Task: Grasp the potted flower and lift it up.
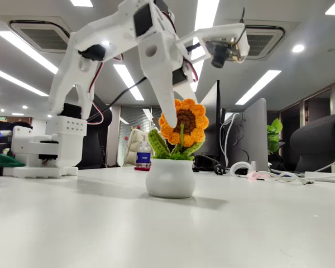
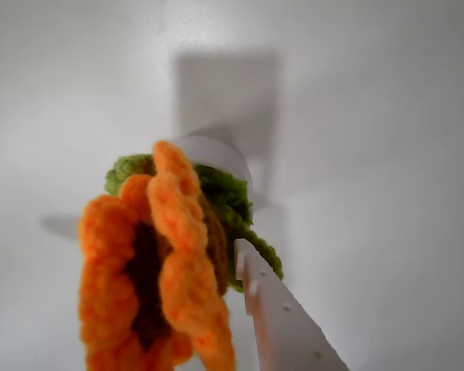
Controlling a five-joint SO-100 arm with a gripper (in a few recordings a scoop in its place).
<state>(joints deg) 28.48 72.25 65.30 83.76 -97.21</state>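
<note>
The potted flower (image 1: 173, 153) stands upright on the white table (image 1: 72, 223), pot base resting on the surface, so the lift is not yet begun — this is the approach-and-close step of the grasp. In the fixed view the gripper (image 1: 176, 114) hangs over it with one long white finger (image 1: 163, 84) pointing down, its tip just at the orange petals' left edge; in the wrist view a finger (image 2: 282, 313) lies close beside the bloom, but whether the jaws are parted wide or already pinching the flower I cannot tell. The next move likely calls for settling the fingers either side of the stem or bloom and closing gently — the crochet is soft and the glossy pot could tip — before raising straight up.
</note>
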